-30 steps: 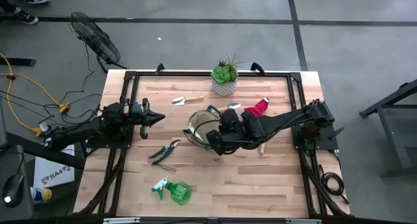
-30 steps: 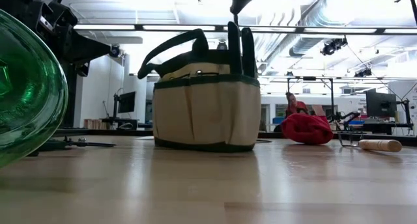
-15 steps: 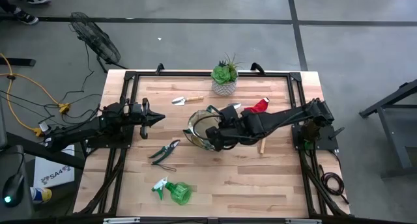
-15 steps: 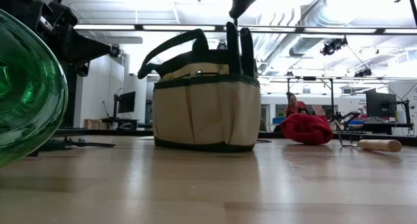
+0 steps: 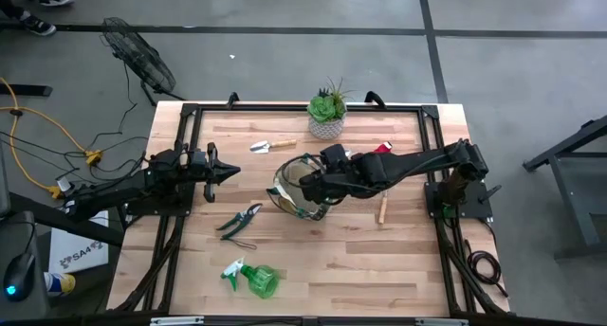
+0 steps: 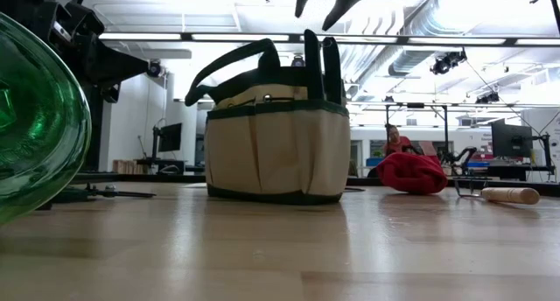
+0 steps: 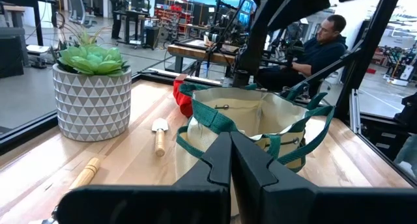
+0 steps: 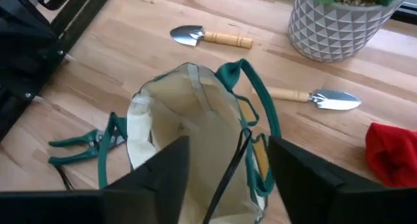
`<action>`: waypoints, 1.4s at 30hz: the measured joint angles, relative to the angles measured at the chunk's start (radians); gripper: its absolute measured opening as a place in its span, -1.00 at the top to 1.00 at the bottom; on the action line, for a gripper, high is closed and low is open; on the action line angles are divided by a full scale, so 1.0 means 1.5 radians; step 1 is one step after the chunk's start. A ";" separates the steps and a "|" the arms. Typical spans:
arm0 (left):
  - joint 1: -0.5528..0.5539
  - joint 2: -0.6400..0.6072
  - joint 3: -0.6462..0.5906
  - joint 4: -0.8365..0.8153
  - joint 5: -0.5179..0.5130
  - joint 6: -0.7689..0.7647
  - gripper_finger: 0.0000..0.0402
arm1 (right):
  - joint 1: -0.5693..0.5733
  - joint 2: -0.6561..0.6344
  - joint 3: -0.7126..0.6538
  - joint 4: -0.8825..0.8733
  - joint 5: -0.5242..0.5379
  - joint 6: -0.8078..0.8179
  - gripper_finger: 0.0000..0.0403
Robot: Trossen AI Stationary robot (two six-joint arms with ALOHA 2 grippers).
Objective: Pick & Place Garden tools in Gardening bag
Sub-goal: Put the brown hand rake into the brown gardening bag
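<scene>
While the left gripper (image 5: 230, 172) is kept shut and parked at the table's left side, the right gripper (image 6: 328, 5) is seen directly above the gardening bag (image 5: 302, 188), its fingers now spread apart where a second ago they were pressed together. Nothing is held between them, so a release of the bag's handle is suggested, and no tool can be made out inside the bag. Outside the bag, a trowel (image 5: 272, 145), pruning shears (image 5: 241, 218), a spray bottle (image 5: 253, 278), a red piece (image 6: 411, 173) and a wooden handle (image 5: 382, 209) are left on the table. The task is judged unfinished, and another pick by the right arm is expected.
</scene>
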State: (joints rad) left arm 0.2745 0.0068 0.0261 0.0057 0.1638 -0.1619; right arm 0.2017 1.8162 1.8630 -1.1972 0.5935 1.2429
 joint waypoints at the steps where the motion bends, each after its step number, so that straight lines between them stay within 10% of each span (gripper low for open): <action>1: 0.000 0.000 0.000 0.000 0.000 0.000 1.00 | -0.003 -0.004 0.000 0.002 0.001 -0.005 -0.09; 13: 0.000 0.000 0.000 0.000 0.000 0.000 1.00 | -0.008 -0.069 -0.001 -0.253 -0.042 0.208 -0.27; 42: 0.000 0.000 0.000 0.000 0.000 0.000 1.00 | -0.051 -0.303 -0.682 0.111 -0.385 0.349 -0.26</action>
State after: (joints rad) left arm 0.2745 0.0071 0.0261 0.0059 0.1646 -0.1619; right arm 0.1254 1.3613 0.8397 -1.0306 0.0161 1.7658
